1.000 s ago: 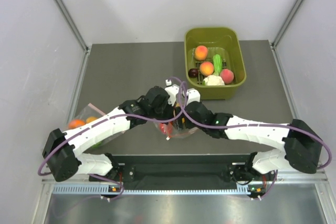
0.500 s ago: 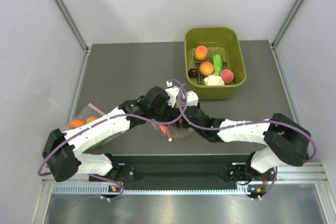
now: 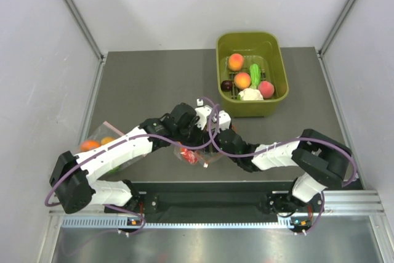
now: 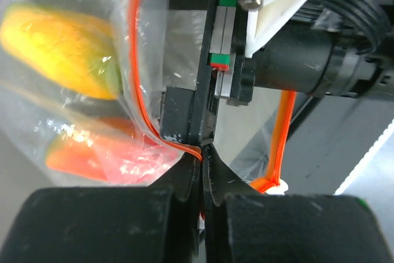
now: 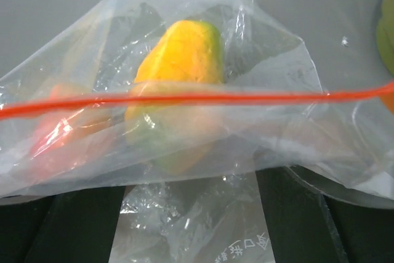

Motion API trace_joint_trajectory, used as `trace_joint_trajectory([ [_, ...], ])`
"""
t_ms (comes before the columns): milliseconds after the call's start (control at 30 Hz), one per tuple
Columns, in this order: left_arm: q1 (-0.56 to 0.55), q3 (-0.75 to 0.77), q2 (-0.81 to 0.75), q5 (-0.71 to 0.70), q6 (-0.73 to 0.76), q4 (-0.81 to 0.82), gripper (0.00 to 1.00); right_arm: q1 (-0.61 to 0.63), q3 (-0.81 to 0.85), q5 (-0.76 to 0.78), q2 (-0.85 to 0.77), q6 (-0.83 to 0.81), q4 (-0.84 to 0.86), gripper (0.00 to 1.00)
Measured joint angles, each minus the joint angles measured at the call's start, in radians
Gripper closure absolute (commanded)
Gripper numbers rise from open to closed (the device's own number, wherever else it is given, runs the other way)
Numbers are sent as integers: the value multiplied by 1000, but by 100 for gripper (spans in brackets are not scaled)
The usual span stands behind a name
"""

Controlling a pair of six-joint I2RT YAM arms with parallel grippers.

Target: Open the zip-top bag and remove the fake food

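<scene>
Matte grey table [image 3: 141, 84]; left claw [image 4: 203, 152] pinches crinkly zip-top bag [image 5: 271, 72], right claw [image 5: 191, 214] state unclear

Soft, even overhead light fills the top view. The grey surface [image 3: 148, 84] shows only faint shadows beneath the arms, and everything is sharp. In the left wrist view the left gripper [image 4: 203, 155] is a dark, blurred mass, with bright backlight at right. White glare streaks the crinkled bag [image 5: 277, 121] in both wrist views, which are slightly soft.
</scene>
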Motion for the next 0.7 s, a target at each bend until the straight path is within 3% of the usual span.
trace_joint_trajectory([
  [200, -7, 0, -2, 45, 1, 2, 100, -1, -59, -60, 15, -39, 159, 34],
  [300, -8, 0, -14, 69, 0, 11, 100, -1, -92, -93, 16, -51, 243, 36],
  [700, -8, -11, -35, 147, -4, -29, 100, -8, -110, -251, 90, -77, 372, 23],
])
